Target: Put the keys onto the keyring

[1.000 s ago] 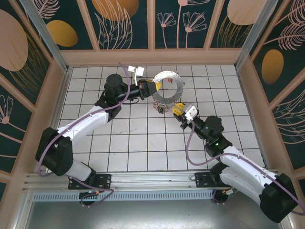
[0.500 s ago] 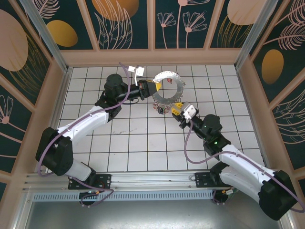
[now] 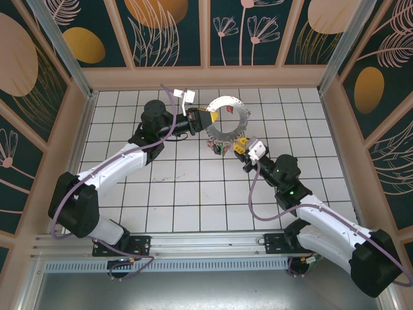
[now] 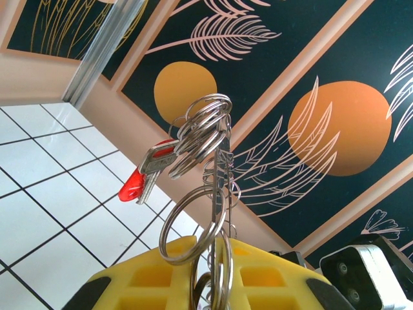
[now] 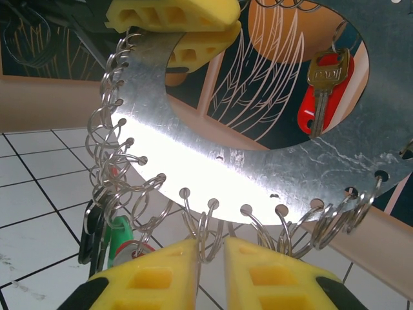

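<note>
The top external camera is looking steeply down from high above and behind the arm bases [image 3: 122, 245], taking in the whole tiled surface [image 3: 193, 187] from afar, near edge at the bottom. The left wrist camera is sitting close behind the left end effector [image 4: 210, 261], looking up along the edge-on keyring [image 4: 221, 169] toward the painted wall panels [image 4: 310, 97], while the right wrist camera is peering from just behind the right end effector [image 5: 211, 258] at that ring's flat face. All three are sharing the keyring, toward the middle of the surface's far edge, and the right wrist view is also catching the left end effector's fingers [image 5: 174, 13].
</note>
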Robot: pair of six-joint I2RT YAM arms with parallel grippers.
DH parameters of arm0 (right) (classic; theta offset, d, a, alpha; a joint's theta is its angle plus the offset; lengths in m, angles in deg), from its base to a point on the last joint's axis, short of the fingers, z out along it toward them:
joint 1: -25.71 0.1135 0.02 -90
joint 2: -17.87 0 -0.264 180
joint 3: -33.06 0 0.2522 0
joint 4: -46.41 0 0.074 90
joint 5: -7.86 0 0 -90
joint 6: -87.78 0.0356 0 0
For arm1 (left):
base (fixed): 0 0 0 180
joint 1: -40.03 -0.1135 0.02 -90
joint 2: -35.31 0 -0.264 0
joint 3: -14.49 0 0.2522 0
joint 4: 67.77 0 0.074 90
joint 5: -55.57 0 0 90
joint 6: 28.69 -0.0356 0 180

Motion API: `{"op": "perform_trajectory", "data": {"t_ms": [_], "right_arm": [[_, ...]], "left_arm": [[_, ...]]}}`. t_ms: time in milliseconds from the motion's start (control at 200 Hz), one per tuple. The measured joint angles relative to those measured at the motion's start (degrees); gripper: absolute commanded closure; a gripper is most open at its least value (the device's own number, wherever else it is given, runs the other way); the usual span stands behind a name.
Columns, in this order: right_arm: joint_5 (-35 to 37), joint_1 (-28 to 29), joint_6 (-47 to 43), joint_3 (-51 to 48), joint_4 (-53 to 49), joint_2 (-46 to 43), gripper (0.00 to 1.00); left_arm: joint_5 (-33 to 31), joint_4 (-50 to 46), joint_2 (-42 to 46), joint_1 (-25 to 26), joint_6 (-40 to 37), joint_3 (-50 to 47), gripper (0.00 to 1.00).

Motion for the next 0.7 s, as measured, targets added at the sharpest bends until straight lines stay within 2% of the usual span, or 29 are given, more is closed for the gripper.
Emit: {"op": "perform_trajectory", "data": {"t_ms": [390,701], "right_arm": [[0.0,0.0,-0.4,0.0,0.0,0.4,0.86],[-0.3,-0.8,-0.6,0.0,0.0,0.4,0.84]], "left_arm": [[0.0,0.0,-0.4,0.0,0.4,0.0,1.00],[0.0,0.0,-0.4,0.0,0.4,0.0,1.00]]}}
